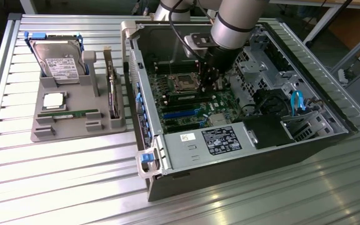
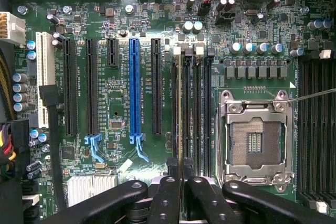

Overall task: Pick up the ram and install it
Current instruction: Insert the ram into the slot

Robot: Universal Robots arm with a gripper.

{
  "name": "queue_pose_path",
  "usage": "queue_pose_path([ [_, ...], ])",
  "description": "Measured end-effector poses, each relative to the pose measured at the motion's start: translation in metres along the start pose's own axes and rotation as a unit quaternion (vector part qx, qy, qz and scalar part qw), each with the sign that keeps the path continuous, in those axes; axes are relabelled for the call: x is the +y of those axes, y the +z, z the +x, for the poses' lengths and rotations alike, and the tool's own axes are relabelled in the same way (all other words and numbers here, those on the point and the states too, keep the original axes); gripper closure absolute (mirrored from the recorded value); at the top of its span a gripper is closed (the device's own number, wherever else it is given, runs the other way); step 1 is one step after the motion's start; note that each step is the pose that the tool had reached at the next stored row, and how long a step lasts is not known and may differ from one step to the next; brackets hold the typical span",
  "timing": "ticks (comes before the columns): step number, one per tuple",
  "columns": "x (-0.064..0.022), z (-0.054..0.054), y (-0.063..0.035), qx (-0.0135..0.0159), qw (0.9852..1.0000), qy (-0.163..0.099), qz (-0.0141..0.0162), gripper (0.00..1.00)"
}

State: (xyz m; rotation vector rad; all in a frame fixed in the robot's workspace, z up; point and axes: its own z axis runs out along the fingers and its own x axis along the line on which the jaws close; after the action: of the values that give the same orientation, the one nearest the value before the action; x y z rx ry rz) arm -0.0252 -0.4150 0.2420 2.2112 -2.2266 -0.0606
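My gripper [image 2: 180,164] is shut on the ram [image 2: 180,108], a thin stick seen edge-on. It runs along the black memory slots [image 2: 197,103] next to the open processor socket [image 2: 256,140]. I cannot tell whether the ram is seated in a slot or just above it. In the exterior view the arm reaches down into the open computer case [image 1: 330,126], with the gripper [image 1: 209,87] low over the motherboard [image 1: 196,105]. A second green ram stick [image 1: 73,114] lies flat in the grey holder [image 1: 45,132] at the exterior view's left.
The grey holder also carries a hard drive [image 1: 58,61], a square silver processor chip [image 1: 54,100] and an upright expansion card [image 1: 110,89]. Inside the case are a power supply [image 1: 208,143], drive cages [image 1: 258,70] and a blue cable [image 1: 297,103]. Long expansion slots [image 2: 135,87] run beside the memory slots.
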Motion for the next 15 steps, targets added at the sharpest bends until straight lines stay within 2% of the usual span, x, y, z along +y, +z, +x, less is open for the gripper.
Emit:
queue_pose_path([
  [15,0.0007,0.0001,0.0020,0.0000,1.0000,0.000,0.0000,0.89],
])
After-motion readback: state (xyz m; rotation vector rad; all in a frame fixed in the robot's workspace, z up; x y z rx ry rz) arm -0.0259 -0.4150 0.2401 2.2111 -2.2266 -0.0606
